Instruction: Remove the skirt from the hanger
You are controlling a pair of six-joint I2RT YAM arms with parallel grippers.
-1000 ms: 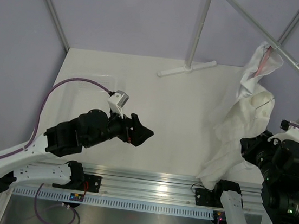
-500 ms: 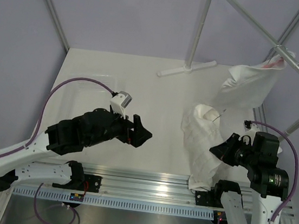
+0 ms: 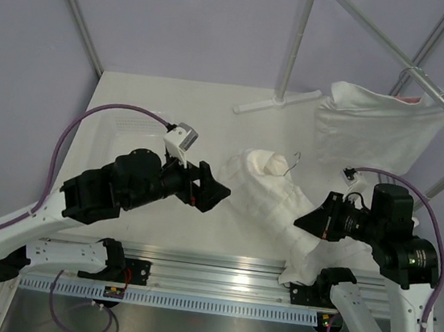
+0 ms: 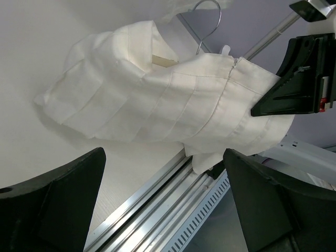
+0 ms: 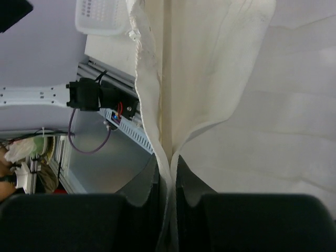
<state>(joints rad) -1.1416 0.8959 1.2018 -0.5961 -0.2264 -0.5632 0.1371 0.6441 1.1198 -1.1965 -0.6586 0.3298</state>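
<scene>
Right gripper [image 5: 167,181] pinching skirt [image 3: 271,198] fabric, skirt held up above tabletop [image 3: 158,93] near edge, left gripper [image 3: 212,191] spread wide beside its other end

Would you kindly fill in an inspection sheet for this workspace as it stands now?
Surface: white table, skirt held above its right half.
Job's things: skirt hanging from the right gripper above the table; hanger hook pokes out at its far end.
Clutter: second white garment hangs from the rack rail.
Grippers: left gripper open, beside the skirt, not touching; right gripper shut on the skirt's near edge.
Cables: purple cable loops above the left arm; another along the right arm.
Surroundings: plain lilac walls; rack foot on the table.
</scene>
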